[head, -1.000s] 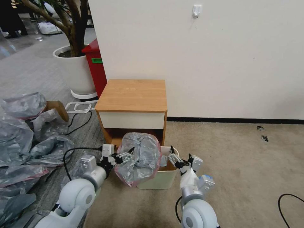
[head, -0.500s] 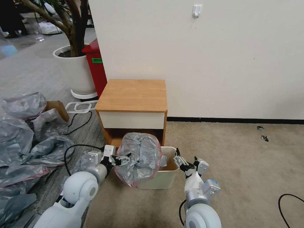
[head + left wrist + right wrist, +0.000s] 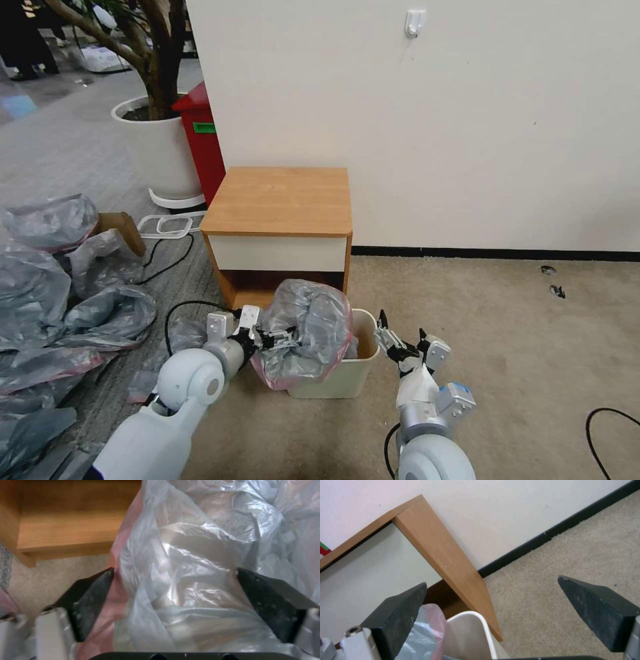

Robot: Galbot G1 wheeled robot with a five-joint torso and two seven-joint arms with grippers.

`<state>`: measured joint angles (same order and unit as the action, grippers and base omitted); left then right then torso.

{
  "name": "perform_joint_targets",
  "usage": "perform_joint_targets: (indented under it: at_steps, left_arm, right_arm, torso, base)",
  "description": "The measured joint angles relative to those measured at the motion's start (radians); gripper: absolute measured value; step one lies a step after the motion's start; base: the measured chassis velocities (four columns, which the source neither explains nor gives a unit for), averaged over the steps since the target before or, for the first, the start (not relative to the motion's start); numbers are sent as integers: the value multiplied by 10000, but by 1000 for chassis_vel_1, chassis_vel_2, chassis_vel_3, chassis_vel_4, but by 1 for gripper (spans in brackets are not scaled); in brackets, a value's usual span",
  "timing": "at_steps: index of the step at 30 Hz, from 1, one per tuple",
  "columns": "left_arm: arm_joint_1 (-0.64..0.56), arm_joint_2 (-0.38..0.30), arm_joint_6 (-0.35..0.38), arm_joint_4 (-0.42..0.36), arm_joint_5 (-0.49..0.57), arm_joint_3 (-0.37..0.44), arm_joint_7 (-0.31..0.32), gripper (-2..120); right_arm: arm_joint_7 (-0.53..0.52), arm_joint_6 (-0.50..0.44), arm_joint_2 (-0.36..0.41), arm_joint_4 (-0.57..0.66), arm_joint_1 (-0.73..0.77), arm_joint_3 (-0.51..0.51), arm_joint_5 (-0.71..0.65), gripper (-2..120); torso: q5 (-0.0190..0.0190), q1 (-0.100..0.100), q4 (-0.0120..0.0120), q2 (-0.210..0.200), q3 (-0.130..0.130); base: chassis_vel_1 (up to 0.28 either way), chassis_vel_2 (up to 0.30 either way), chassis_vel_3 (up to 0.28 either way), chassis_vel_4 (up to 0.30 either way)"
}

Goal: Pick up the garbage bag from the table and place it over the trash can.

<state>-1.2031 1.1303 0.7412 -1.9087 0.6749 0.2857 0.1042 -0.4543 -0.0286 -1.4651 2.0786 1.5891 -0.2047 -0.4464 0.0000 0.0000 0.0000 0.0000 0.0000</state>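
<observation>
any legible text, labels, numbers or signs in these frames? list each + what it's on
None readable.
Red bin beside the plant pot: it carries a green label, lettering too small to read.
Garbage bag, trash can, table, wall hook, left end effector and right end effector: no print visible in the head or wrist views.

Cream wall (image 3: 467,120) with black skirting (image 3: 493,254) above beige carpet (image 3: 520,333)
</observation>
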Motion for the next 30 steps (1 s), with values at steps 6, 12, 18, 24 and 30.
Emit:
perform_joint_targets:
  at_steps: [6, 12, 18, 24, 30]
  left_arm:
    - [-31, 160, -19, 289, 28, -6, 0, 67]
    - [-69, 255, -34, 413, 28, -2, 0, 46]
    - [-84, 321, -45, 460, 13, -5, 15, 25]
    - [-145, 377, -46, 418, -17, 75, 105, 6]
    - [-541, 312, -773, -58, -58, 523, 271, 3]
  right_arm:
    - [19, -82, -31, -1, 58, 2, 32, 100]
    - [34, -116, -29, 0, 76, 23, 32, 100]
    - [43, -128, 3, -1, 57, 50, 21, 100]
    - [64, -125, 10, -5, 15, 102, 19, 100]
    - [544, -63, 47, 112, -31, 293, 6, 100]
  torso:
    - [0, 0, 0, 0, 0]
    - [0, 0, 0, 0, 0]
    - [0, 0, 0, 0, -1]
    - [-1, 0, 0, 0, 0]
    - [-3, 0, 0, 0, 0]
  base:
    - [0, 0, 0, 0]
    - [0, 0, 0, 0]
    - [0, 0, 0, 0]
    - [0, 0, 0, 0]
    - [0, 0, 0, 0]
